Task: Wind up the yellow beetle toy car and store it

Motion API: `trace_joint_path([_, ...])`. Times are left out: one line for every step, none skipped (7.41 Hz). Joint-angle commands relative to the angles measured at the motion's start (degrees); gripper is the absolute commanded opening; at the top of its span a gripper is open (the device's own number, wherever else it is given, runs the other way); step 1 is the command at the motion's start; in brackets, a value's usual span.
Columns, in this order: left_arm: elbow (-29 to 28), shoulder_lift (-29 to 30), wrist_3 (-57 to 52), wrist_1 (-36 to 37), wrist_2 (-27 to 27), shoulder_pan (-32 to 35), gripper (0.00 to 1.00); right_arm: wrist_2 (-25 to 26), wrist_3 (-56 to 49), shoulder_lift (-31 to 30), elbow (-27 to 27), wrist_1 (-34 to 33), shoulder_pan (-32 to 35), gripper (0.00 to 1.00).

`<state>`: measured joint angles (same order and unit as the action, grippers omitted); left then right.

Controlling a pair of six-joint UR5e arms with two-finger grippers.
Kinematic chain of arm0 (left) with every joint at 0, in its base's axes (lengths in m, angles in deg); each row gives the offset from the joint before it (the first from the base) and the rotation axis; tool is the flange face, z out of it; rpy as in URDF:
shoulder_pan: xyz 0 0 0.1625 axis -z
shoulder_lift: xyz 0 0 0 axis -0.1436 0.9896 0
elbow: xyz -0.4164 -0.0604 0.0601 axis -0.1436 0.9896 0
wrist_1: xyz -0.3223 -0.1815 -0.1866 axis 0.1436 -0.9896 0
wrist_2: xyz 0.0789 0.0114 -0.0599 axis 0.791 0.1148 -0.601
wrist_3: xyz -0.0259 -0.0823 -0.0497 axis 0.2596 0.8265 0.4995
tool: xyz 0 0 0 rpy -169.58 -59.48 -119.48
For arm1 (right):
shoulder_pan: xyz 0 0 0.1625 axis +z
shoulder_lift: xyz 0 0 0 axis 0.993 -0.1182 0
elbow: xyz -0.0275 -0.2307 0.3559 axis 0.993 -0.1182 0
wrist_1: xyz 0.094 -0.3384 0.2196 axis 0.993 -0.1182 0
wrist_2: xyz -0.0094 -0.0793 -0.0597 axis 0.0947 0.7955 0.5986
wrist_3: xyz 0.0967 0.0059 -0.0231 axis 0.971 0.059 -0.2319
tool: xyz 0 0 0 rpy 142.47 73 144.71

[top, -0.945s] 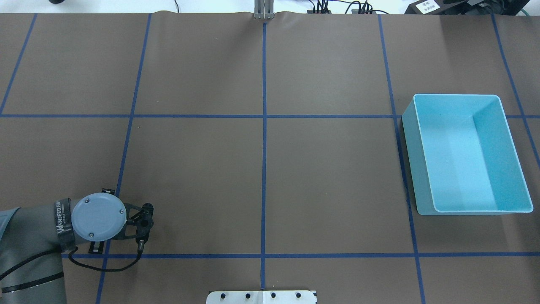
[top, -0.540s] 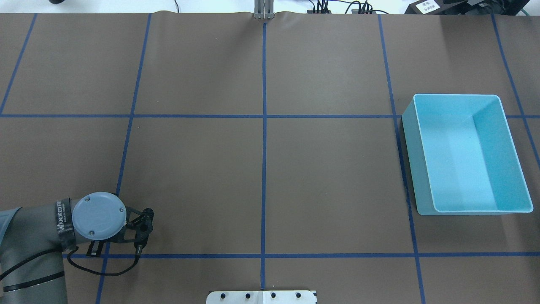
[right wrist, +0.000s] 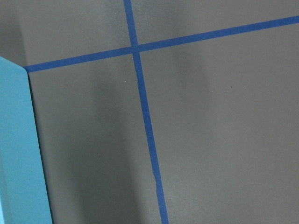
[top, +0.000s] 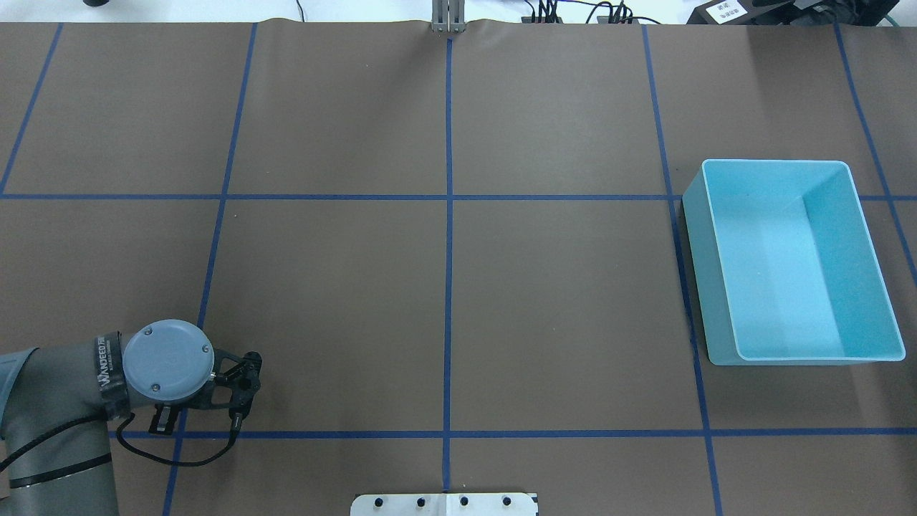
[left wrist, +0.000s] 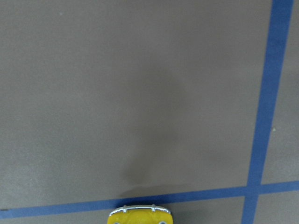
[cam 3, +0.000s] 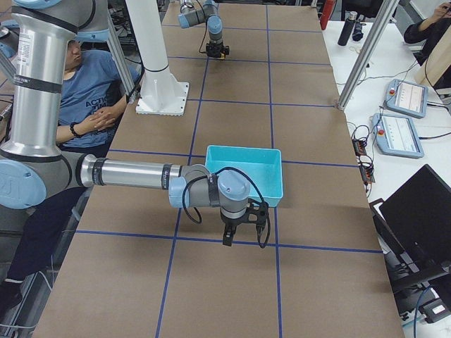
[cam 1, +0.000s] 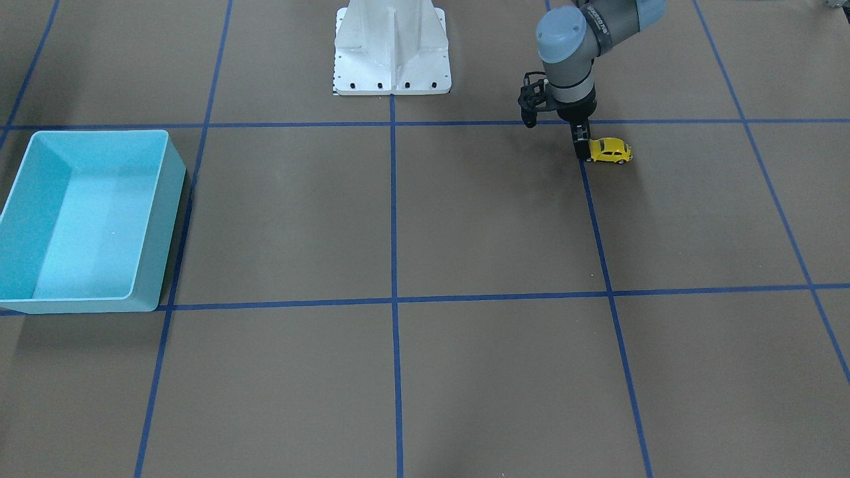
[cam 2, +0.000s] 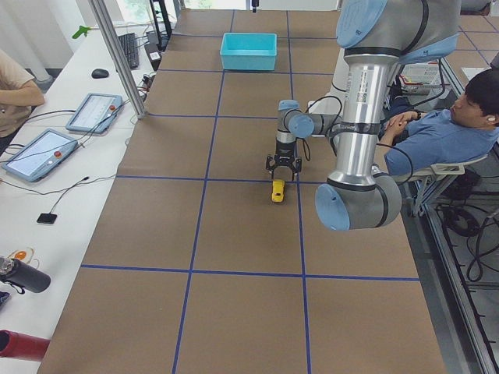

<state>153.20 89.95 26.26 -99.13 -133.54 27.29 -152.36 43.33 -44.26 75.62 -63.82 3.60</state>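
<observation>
Just beside the left gripper (cam 1: 583, 155), on its side facing away from the robot's middle, the yellow beetle toy car (cam 1: 611, 151) is sitting low on the table (top: 329, 308) and blocking a sideways sweep there. Inward from this gripper and ahead of it, bare brown cover is stretching wide. Back and inward from it, the white base plate (cam 1: 392, 53) is standing in the way. The turquoise bin (cam 1: 166, 226) is standing well apart from it, across the table. The right gripper (cam 3: 242, 236) is hanging just beside that bin's wall, which is closing off one side, while open table is lying on its other sides.
</observation>
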Motion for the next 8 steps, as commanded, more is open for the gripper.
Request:
trace_joint_path([0.0, 0.0, -0.1, -0.2, 0.0, 0.6, 0.89, -0.1, 0.0, 0.0, -0.1, -0.1, -0.1, 1.00])
trace_joint_path([-0.1, -0.1, -0.1, -0.2, -0.1, 1.2, 0.89, 0.0, 0.0, 0.0, -0.1, -0.1, -0.1, 1.00])
trace_joint_path([-0.1, -0.6, -0.1, -0.2, -0.1, 1.2, 0.89, 0.0, 0.0, 0.0, -0.2, -0.1, -0.1, 1.00])
trace_joint_path([-0.1, -0.7, -0.1, -0.2, -0.1, 1.2, 0.89, 0.0, 0.0, 0.0, -0.1, -0.1, -0.1, 1.00])
trace_joint_path([-0.2, -0.7, -0.1, -0.2, -0.1, 1.2, 0.89, 0.0, 0.0, 0.0, -0.2, -0.1, -0.1, 1.00])
trace_joint_path([-0.5, -0.7, -0.1, -0.7, -0.1, 1.2, 0.89, 0.0, 0.0, 0.0, -0.2, -0.1, -0.1, 1.00])
trace_joint_path([-0.8, -0.7, -0.1, -1.5, -0.1, 1.2, 0.89, 0.0, 0.0, 0.0, -0.1, -0.1, -0.1, 1.00])
trace_joint_path([-0.9, -0.7, -1.2, -1.5, 0.0, 1.2, 0.87, 0.0, 0.0, 0.0, -0.1, -0.1, -0.1, 1.00])
